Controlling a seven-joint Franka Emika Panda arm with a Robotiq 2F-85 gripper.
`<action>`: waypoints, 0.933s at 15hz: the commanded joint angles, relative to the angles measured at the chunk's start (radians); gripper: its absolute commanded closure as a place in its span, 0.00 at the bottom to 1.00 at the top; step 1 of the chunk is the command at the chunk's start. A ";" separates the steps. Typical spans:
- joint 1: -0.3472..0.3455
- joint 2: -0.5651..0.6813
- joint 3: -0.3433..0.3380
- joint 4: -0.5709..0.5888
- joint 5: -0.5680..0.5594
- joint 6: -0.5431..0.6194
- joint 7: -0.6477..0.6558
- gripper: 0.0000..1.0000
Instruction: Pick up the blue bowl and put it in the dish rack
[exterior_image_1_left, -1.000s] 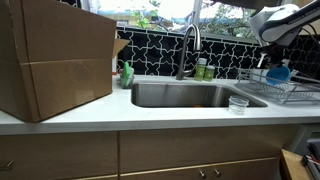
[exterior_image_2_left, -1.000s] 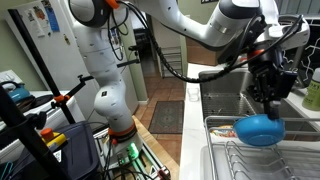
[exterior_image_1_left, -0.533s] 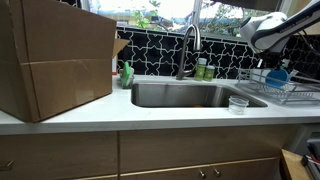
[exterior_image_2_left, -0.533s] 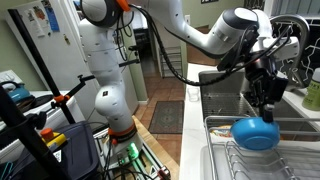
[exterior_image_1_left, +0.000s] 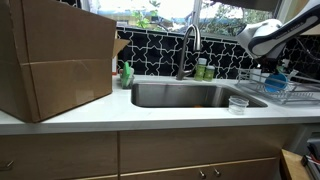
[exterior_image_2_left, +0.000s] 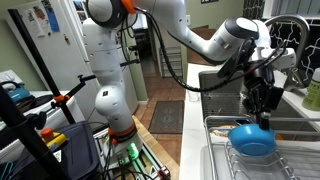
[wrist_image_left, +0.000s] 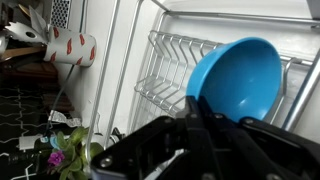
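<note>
The blue bowl (exterior_image_2_left: 252, 140) is tilted on its side and held by its rim, low over the silvery wire dish rack (exterior_image_2_left: 232, 165); I cannot tell whether it touches the bars. My gripper (exterior_image_2_left: 264, 120) is shut on the bowl's upper rim. In an exterior view the bowl (exterior_image_1_left: 278, 75) shows at the right edge, over the rack (exterior_image_1_left: 288, 94), under my gripper (exterior_image_1_left: 274, 66). In the wrist view the bowl (wrist_image_left: 235, 78) fills the upper right, its rim pinched between my dark fingers (wrist_image_left: 200, 112), with the rack's bars (wrist_image_left: 172, 70) behind it.
A small clear cup (exterior_image_1_left: 238, 103) stands on the counter at the front edge of the steel sink (exterior_image_1_left: 190, 96). A faucet (exterior_image_1_left: 188, 45) and green bottles (exterior_image_1_left: 203, 70) stand behind the sink. A large cardboard box (exterior_image_1_left: 55, 60) fills the counter's other end.
My gripper has moved down with the blue bowl, bringing it lower over the dish rack. The arm's upper links have shifted sideways.
</note>
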 joint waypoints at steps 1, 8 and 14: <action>0.003 0.027 -0.006 0.002 0.006 -0.005 0.032 0.99; -0.003 0.064 -0.008 0.033 0.036 0.011 0.053 0.91; -0.007 0.079 -0.009 0.037 0.050 0.022 0.061 0.83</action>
